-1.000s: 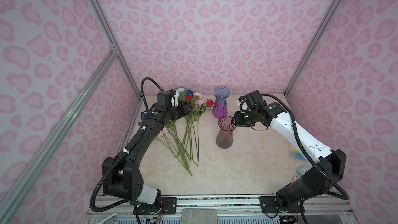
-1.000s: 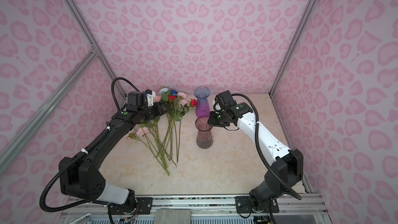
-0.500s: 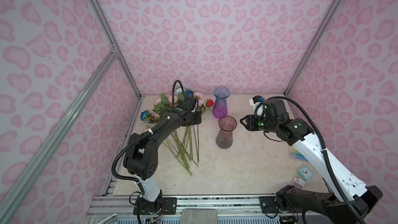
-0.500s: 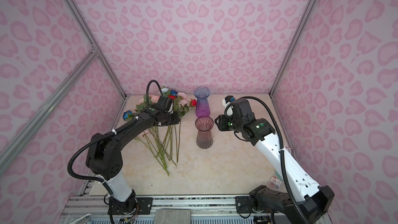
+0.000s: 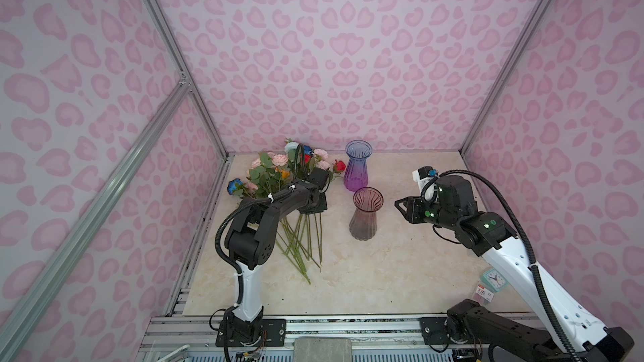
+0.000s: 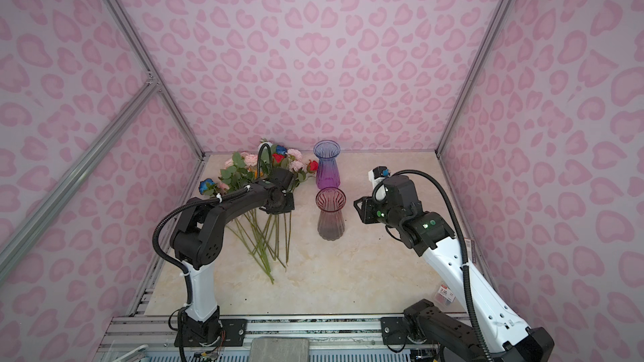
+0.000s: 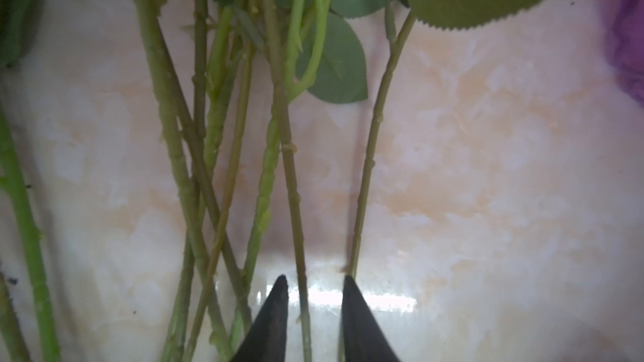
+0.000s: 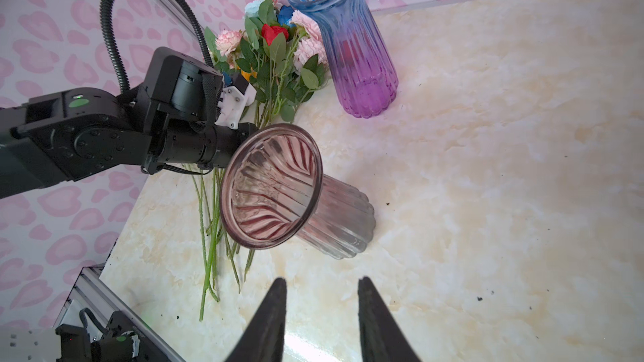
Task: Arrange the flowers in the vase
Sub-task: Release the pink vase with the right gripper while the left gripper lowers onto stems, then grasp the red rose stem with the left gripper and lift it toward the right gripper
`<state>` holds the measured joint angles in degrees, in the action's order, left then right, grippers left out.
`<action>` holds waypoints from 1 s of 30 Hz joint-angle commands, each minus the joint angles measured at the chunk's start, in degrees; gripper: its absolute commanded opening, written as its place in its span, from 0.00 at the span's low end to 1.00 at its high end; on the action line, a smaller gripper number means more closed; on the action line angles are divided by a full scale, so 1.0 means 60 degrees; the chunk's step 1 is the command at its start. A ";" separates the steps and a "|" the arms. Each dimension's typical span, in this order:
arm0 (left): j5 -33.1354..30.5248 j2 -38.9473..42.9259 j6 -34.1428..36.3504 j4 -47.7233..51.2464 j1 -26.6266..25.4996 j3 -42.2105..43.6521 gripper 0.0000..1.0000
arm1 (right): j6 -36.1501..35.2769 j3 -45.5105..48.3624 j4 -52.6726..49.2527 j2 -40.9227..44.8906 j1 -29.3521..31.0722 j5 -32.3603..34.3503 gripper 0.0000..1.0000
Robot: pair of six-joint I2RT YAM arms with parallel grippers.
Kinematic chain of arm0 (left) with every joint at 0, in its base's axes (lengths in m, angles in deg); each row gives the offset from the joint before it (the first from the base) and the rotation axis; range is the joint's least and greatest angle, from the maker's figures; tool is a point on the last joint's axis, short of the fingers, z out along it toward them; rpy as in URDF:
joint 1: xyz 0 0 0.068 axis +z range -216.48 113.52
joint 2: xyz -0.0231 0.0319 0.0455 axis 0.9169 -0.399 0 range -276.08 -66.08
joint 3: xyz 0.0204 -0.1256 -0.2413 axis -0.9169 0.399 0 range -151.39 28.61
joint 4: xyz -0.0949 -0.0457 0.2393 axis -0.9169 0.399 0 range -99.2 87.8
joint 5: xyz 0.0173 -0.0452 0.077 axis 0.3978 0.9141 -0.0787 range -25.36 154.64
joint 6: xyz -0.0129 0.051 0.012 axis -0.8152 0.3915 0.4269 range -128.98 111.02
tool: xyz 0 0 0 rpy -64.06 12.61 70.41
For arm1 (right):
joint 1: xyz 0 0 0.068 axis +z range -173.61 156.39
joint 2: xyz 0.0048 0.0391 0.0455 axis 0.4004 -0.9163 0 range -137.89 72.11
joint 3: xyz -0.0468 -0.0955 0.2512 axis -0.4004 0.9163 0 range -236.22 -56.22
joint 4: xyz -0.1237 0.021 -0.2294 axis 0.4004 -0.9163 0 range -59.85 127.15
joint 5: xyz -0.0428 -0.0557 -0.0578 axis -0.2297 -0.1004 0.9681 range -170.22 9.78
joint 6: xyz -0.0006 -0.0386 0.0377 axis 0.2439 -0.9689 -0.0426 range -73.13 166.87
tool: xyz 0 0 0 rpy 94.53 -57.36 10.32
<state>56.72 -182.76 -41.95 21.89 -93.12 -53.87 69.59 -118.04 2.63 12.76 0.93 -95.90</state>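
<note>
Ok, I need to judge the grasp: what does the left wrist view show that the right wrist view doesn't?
Left wrist only: the left pincer open, astride one green stem. Right wrist only: the right pincer open over the table, the pink vase, flower heads, the left arm. Both: stems lying on the table, the purple vase.

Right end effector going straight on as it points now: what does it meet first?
Likely the smoky pink vase, standing just ahead of the right end effector; depth is unclear.
</note>
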 commanded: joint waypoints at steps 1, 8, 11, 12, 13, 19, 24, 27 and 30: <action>-0.0258 -0.0196 -0.0002 -0.0012 0.0000 -0.0089 0.20 | -0.0080 0.0092 0.0204 0.0048 -0.0058 -0.0111 0.35; -0.0363 -0.0143 0.0169 -0.0161 0.0015 0.0019 0.08 | -0.0069 0.0088 0.0131 0.0193 -0.0147 -0.0199 0.35; -0.0437 0.0157 0.0305 -0.0127 0.0015 -0.0012 0.03 | -0.0079 0.0079 0.0096 0.0289 -0.0197 -0.0238 0.35; -0.0490 0.0297 0.0335 -0.0100 0.0015 -0.0034 0.03 | -0.0081 0.0102 0.0143 0.0325 -0.0254 -0.0336 0.35; -0.0533 0.0463 0.0366 -0.0070 0.0029 -0.0058 0.03 | -0.0030 0.0130 0.0207 0.0370 -0.0314 -0.0401 0.35; -0.0468 0.1895 0.0495 0.0016 0.0030 -0.0238 0.03 | 0.0103 0.0079 0.0372 0.0385 -0.0500 -0.0537 0.35; -0.0191 0.3650 0.0952 -0.0079 0.0022 -0.0460 0.03 | 0.0234 -0.0018 0.0744 0.0316 -0.0495 -0.0506 0.35; -0.0598 0.4855 0.1758 -0.0506 -0.0190 -0.0406 0.03 | 0.0458 -0.0114 0.0980 0.0311 -0.0498 -0.0047 0.42; -0.1496 0.6065 0.3401 -0.1404 -0.1022 -0.0151 0.03 | 0.0483 -0.0059 0.1623 0.0488 -0.0500 0.0109 0.50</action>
<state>52.20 -150.50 -31.17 19.29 -96.50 -55.57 71.76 -118.37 7.24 15.07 -2.00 -96.45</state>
